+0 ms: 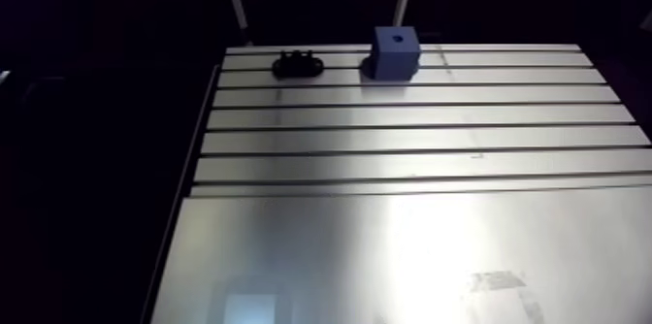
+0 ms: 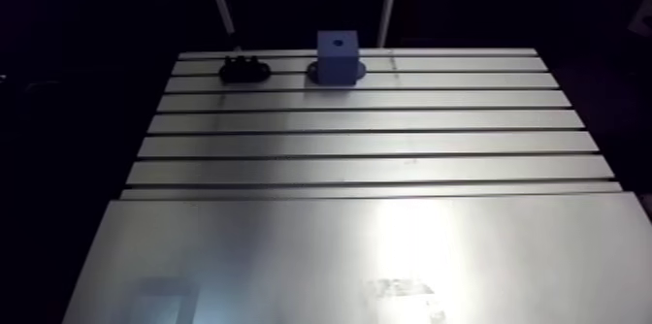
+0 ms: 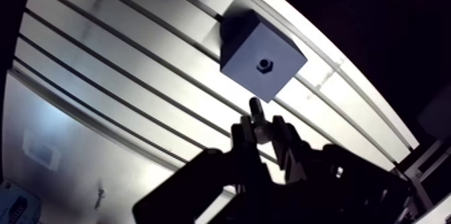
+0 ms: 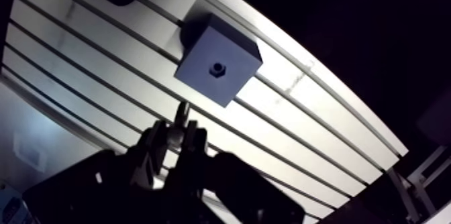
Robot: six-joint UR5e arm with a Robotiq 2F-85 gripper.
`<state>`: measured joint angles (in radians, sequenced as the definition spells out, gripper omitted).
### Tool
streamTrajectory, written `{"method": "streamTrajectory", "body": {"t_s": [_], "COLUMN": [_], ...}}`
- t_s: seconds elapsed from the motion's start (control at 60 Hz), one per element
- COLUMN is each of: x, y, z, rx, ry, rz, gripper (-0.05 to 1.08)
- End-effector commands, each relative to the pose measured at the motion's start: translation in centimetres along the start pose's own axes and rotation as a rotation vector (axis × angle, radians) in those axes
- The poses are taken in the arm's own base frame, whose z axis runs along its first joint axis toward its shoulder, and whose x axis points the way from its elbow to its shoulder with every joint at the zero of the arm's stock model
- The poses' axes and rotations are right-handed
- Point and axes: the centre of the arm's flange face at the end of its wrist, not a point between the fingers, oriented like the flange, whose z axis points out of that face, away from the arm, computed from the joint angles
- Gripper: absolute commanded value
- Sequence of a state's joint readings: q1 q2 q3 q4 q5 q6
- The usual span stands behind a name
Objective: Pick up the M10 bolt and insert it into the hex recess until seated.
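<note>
1. Starting at the left of the arm view: a small black holder (image 1: 298, 63) with a few nubs on top sits at the far edge of the slotted counter (image 1: 388, 250), on the rearmost strips.
2. Just to the right of it, on the same far strips, is the blue block (image 1: 395, 51). It stands upright on a dark round base, with a small dark hole in its top face. The holder and the block are near each other but not touching.
3. The rest of the counter, the slotted strips and the smooth plate nearer the camera, just shows glare.
4. In the wrist view that hole is clearly the hex recess (image 3: 265, 64), roughly in the middle of the block's top face. It looks dark, and I can't tell how deep it goes.
5. The bolt (image 3: 256, 110) is off the counter, pinched in the gripper (image 3: 263, 133). The two fingers (image 3: 243, 138) are clamped on its lower part, and the other end pokes out past the fingertips.
6. Relative to the gripper, the block is just ahead, with the bolt's free end pointing roughly toward it. The tip sits short of the block's near edge with bright counter behind it, so it isn't in the recess yet.
7. The black holder is farther off, beyond the block and to one side of it as seen from the gripper.
</note>
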<state>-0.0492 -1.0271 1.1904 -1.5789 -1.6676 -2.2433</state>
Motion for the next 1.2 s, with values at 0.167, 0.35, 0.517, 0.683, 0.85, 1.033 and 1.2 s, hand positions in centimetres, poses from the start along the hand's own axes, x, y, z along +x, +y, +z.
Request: {"method": "streamTrajectory", "body": {"t_s": [0.167, 0.35, 0.517, 0.683, 0.85, 1.033, 1.2], "x": [-0.4, 0.2, 0.5, 0.7, 0.8, 0.8, 0.9], "y": [2.6, 3.0, 3.1, 3.1, 3.0, 3.0, 3.1], "z": [2.4, 3.7, 4.4, 5.4, 5.9, 6.3, 6.3], "rx": [0.003, 0.006, 0.004, 0.011, 0.011, 0.012, 0.005], "ry": [-0.014, -0.016, -0.013, -0.024, -0.023, -0.025, -0.015], "rz": [0.038, 0.039, 0.041, 0.04, 0.046, 0.05, 0.055], "gripper": [0.82, 0.82, 0.82, 0.82, 0.83, 0.86, 0.86]}}
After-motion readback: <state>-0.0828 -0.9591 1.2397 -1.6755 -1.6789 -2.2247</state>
